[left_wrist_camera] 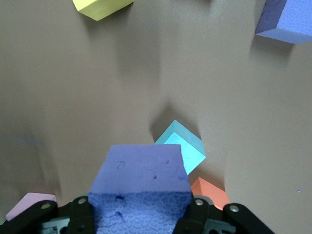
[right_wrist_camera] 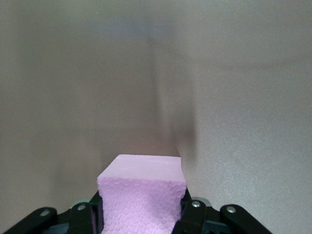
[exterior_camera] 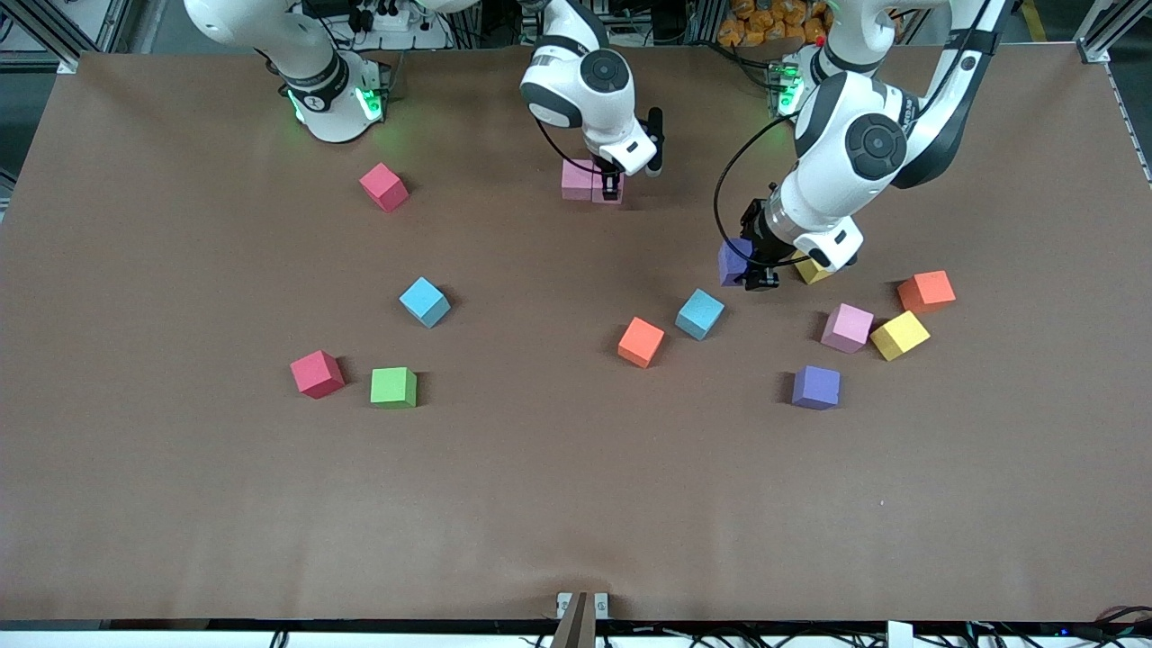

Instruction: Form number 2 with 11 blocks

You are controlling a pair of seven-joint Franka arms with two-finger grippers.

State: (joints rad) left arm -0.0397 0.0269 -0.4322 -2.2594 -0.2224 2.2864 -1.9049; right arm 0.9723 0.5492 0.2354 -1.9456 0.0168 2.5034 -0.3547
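My left gripper (exterior_camera: 754, 274) is shut on a purple block (exterior_camera: 734, 261), holding it in the air over the table, above a blue block (exterior_camera: 699, 313) and an orange block (exterior_camera: 641, 342). The left wrist view shows that purple block (left_wrist_camera: 141, 195) squeezed between the fingers of my left gripper (left_wrist_camera: 141, 217). My right gripper (exterior_camera: 612, 184) is shut on a pink block (exterior_camera: 608, 191), down beside a second pink block (exterior_camera: 576, 178) near the robots' bases. In the right wrist view the held pink block (right_wrist_camera: 142, 195) fills my right gripper (right_wrist_camera: 141, 217).
Loose on the table: a red block (exterior_camera: 384, 186), a blue one (exterior_camera: 425, 301), a red one (exterior_camera: 317, 373), a green one (exterior_camera: 393, 387), a purple one (exterior_camera: 815, 387), a pink one (exterior_camera: 847, 328), an orange one (exterior_camera: 926, 291). Two yellow cubes (exterior_camera: 899, 335) (exterior_camera: 812, 270) lie near the left arm.
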